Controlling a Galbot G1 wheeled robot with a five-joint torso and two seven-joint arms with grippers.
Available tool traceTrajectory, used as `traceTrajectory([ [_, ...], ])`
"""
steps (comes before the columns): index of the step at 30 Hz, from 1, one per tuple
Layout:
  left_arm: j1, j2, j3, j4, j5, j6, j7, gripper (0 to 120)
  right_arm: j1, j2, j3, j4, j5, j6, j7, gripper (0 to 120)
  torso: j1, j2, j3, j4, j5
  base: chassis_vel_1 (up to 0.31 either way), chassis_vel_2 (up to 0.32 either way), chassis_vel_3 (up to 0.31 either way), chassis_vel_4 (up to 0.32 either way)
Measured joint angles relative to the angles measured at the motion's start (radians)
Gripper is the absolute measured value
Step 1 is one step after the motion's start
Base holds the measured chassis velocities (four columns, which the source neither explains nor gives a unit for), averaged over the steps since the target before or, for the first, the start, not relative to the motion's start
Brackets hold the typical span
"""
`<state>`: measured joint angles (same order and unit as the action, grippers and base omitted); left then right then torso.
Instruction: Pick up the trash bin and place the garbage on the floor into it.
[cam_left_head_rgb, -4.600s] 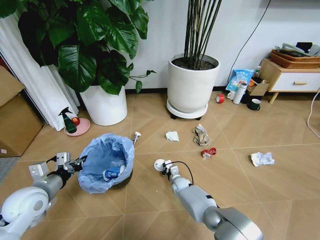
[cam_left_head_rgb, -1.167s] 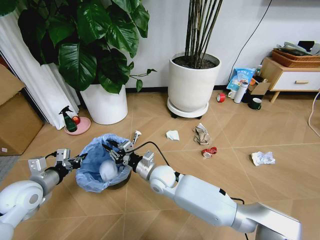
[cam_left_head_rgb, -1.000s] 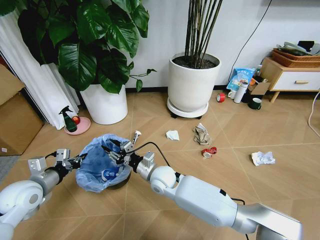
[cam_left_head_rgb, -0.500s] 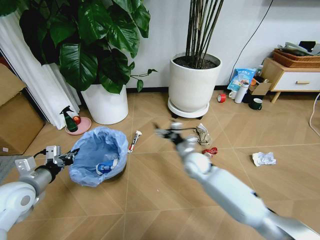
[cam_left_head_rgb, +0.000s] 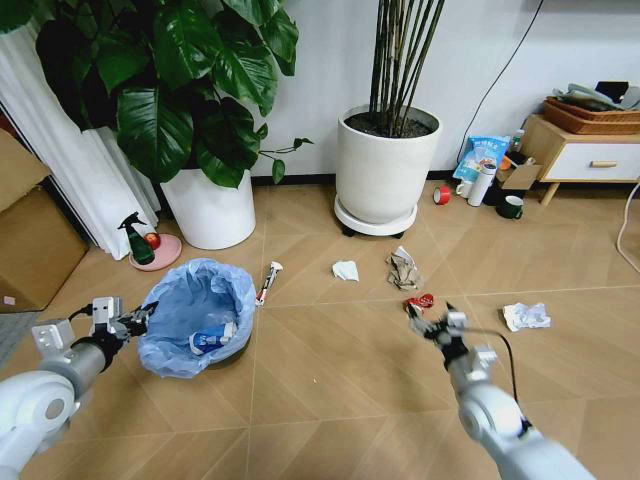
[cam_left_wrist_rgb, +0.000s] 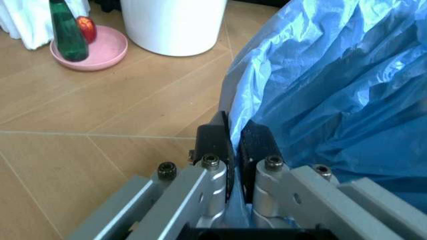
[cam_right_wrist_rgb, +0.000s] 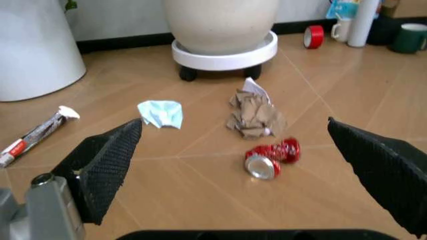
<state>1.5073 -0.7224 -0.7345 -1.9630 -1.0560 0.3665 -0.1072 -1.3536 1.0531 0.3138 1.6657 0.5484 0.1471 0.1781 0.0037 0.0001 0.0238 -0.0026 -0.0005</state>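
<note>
Right claw (cam_left_head_rgb: 432, 318) just beside red can (cam_left_head_rgb: 419, 302)

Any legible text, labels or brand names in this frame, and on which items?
None can be read.
Blue-white bag by the wall: printing too small.
Wrapper inside the trash bin: print blurred.
Small tube on the floor: red-white label, unreadable.
Crushed red can: markings blurred.

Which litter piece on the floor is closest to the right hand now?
The crushed red can, lying just ahead of the open right hand; the brown paper and white tissues lie farther off.
</note>
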Motion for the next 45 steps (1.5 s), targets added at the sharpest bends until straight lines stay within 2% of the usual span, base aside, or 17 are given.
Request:
traceTrajectory([
  [8,0.007,0.0,-0.005,-0.007,0.017,-0.001,-0.004,0,-0.045,0.052,0.037,0.026,-0.028,0.011,-0.02,100,0.0,0.0,0.0,0.0005,-0.0001,0.0,0.0,0.0,0.0],
  [14,0.008,0.002,-0.008,-0.01,0.016,-0.001,-0.005,0,-0.053,0.055,0.044,0.029,-0.036,0.018,-0.03,100,0.0,0.0,0.0,0.0003,-0.0002,0.0,0.0,0.0,0.0],
  [32,0.002,0.007,-0.08,0.086,0.02,-0.02,0.001,0,-0.048,0.04,0.047,0.036,-0.037,0.024,-0.048,100,0.0,0.0,0.0,0.0003,-0.0003,-0.017,0.023,0.023,-0.018],
  [45,0.005,0.007,-0.086,0.094,0.018,-0.023,0.001,0,-0.019,0.044,0.007,0.001,-0.045,0.028,-0.072,100,0.0,0.0,0.0,0.0003,-0.0002,-0.059,0.059,0.051,-0.06],
])
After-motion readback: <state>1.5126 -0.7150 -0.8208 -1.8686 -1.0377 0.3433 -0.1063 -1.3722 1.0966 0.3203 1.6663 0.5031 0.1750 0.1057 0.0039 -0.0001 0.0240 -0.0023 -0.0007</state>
